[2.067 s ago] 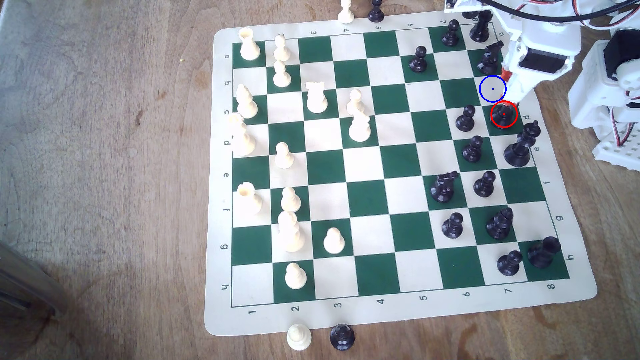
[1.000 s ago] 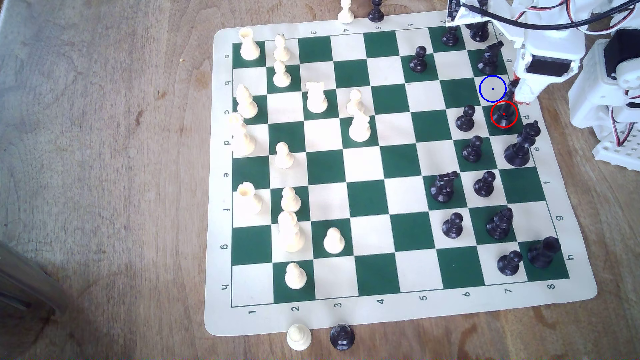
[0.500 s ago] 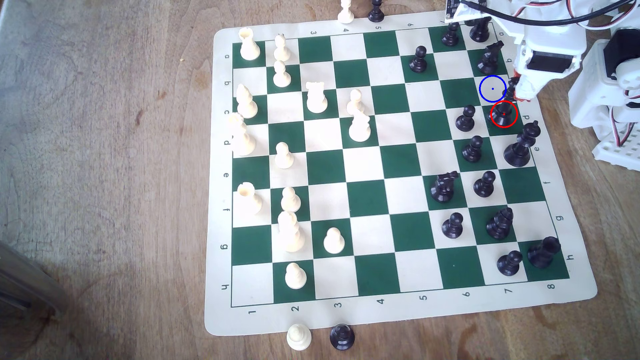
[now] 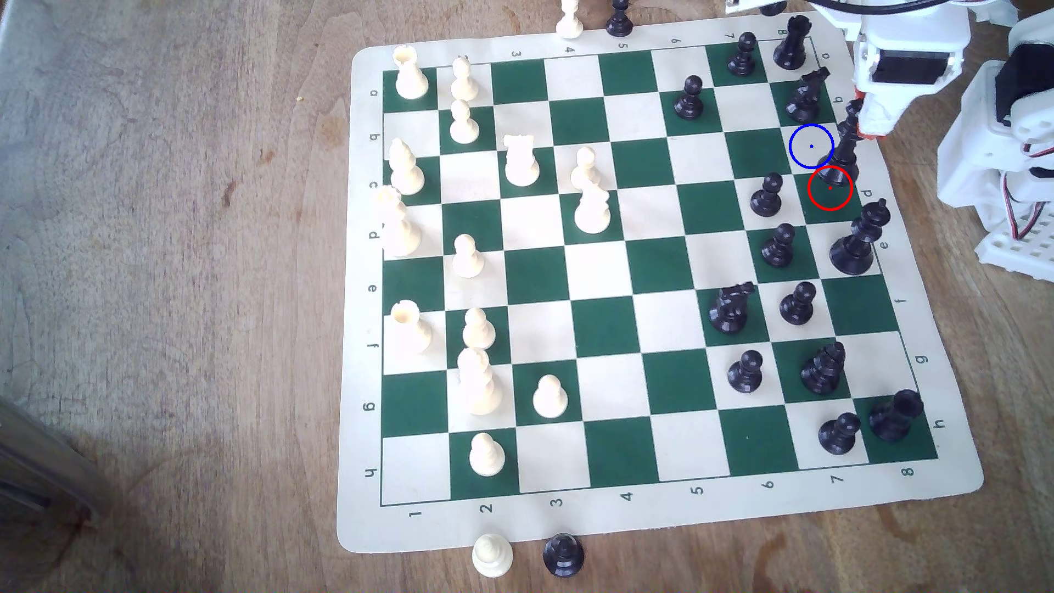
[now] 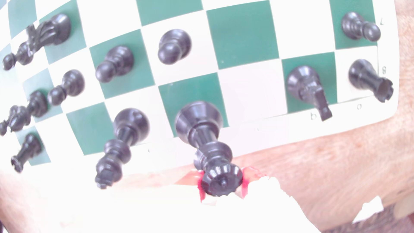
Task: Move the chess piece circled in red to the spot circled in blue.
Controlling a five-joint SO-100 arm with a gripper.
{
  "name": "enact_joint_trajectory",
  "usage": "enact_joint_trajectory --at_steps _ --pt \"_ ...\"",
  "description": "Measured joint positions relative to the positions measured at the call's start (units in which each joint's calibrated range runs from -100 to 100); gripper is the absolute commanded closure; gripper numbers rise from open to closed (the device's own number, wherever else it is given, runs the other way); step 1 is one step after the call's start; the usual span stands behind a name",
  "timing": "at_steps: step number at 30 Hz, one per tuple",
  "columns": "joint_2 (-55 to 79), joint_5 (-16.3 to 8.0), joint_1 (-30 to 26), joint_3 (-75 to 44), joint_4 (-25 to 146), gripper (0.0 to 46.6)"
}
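Queen (image 4: 844, 149) lifted off red-ringed square, hand (image 4: 862, 122) gripping, board edge (image 4: 875, 149) beside

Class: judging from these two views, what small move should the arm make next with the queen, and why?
Probably carry the queen a little toward the exterior view's left, then lower it: the gripper clamps its coronet, and its base hangs beside the blue-ringed square, not centred over it.

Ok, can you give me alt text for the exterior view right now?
The robot's white hand grips the top of the black queen, holding it tilted at the chessboard's right edge, base between the red ring and the blue-ringed square. The black king stands just below.
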Motion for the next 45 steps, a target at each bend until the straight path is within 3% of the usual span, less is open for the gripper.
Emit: enact_joint_trajectory --at_steps 5,16,34,45 --pt "2.8 2.7 4.8 -0.1 -2.9 46.4" --pt "7.2 6.0 9.3 -0.1 -7.9 46.4" --pt "8.1 10.0 10.7 2.6 -9.1 46.4" --pt "8.1 10.8 10.7 3.9 -11.1 46.4"
